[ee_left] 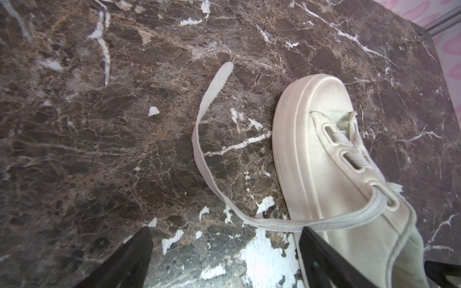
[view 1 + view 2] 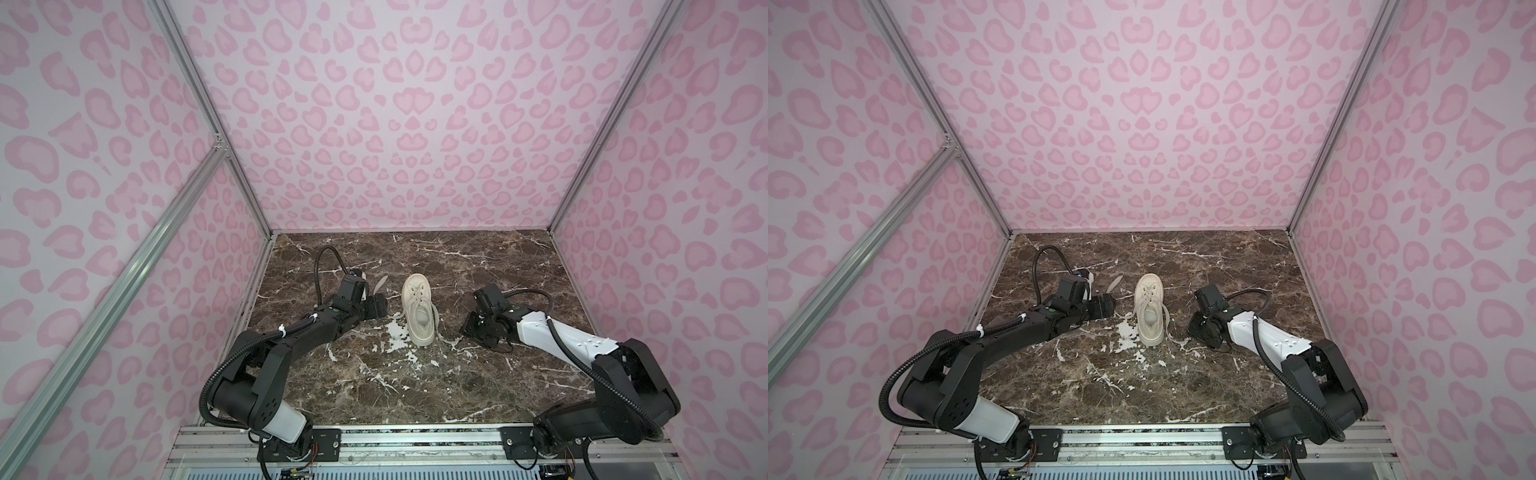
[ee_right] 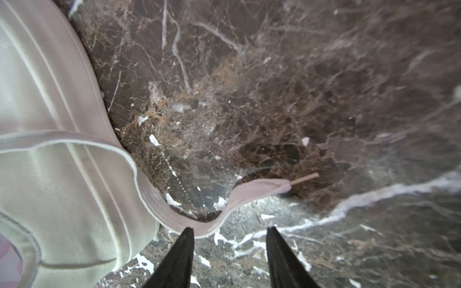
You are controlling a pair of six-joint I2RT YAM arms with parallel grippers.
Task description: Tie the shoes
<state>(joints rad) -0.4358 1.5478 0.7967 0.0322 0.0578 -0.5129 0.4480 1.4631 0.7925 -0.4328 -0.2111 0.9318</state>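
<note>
Matt cream cloth sneaker (image 2: 419, 309), flat ribbed woven lace (image 1: 196, 139), smooth marble-print tabletop (image 2: 478, 382), perhaps a flaking film.

Dark brown marble tabletop (image 2: 457, 374) carries one cream sneaker (image 2: 419, 316), its loose laces (image 1: 197, 142) trailing on both sides

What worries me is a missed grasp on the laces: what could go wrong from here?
1. The right gripper has the right lace at one fingertip, not centred between the jaws, so closing may miss it.
2. One finger of the open left gripper is close beside the sneaker, so closing could shove the sneaker instead of catching the left lace ahead of it.
</note>
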